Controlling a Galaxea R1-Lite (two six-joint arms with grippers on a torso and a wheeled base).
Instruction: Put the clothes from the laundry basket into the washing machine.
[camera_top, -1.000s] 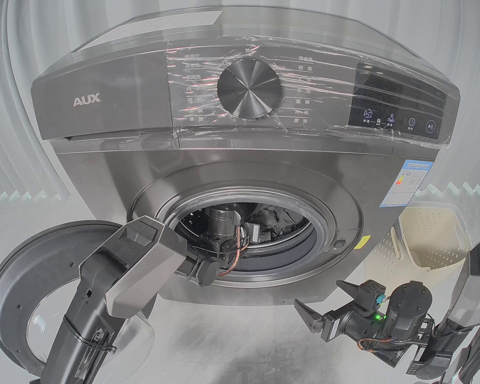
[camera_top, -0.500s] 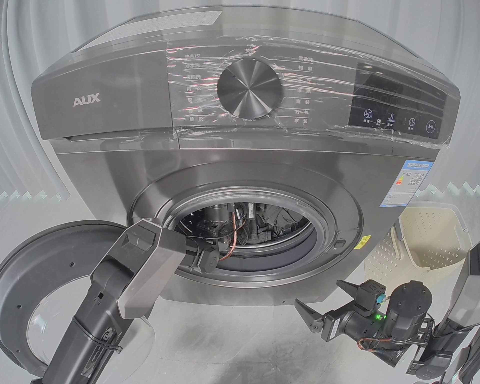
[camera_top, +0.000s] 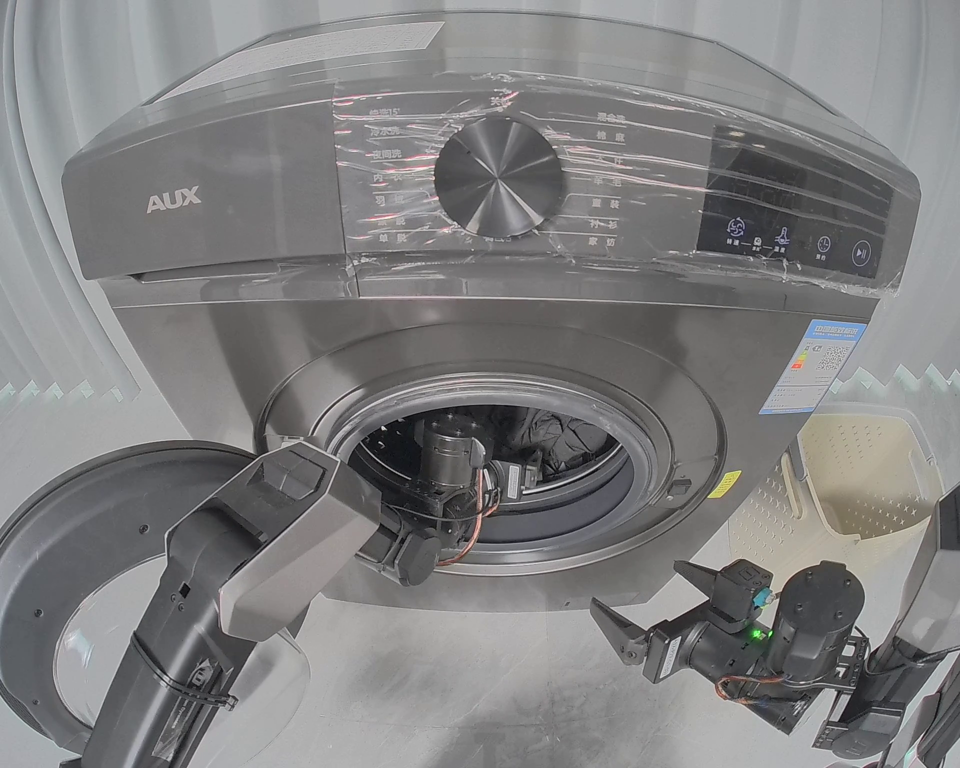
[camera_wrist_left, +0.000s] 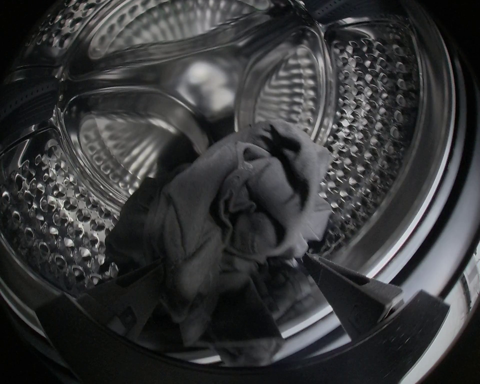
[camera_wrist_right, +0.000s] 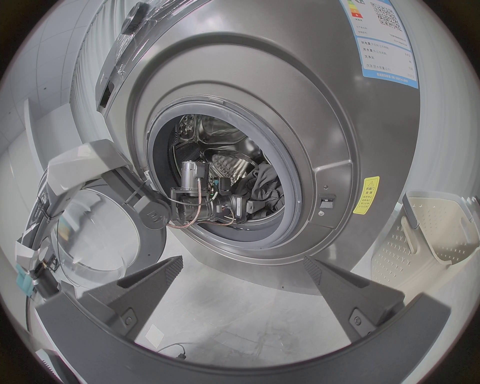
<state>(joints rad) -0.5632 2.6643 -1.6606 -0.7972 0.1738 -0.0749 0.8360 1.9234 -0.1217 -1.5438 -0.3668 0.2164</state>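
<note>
Pale pleated curtain (camera_top: 40, 200) hung behind, and the floor (camera_top: 450, 680) was smooth, grey and lightly scuffed. On it stood the washer (camera_top: 230, 340), brushed grey metal with a round knob under crinkled plastic film. Its round, glass-centred door (camera_top: 90, 530) was swung wide to the left, leaving the rubber-rimmed mouth unblocked. The left arm passed through that mouth with room all around it. Its left gripper (camera_wrist_left: 232, 262) sat inside the drum (camera_wrist_left: 385, 125), a dimpled, perforated steel shell with raised ribs. The fingers were spread apart, gripping nothing. Just beyond them the clothes (camera_wrist_left: 240, 205), dark grey and crumpled, lay heaped on the drum wall. The right gripper (camera_top: 640, 590) hung low over bare floor before the washer, jaws released. A cream perforated plastic basket (camera_top: 880, 470) stood tilted beside the washer's right side.
</note>
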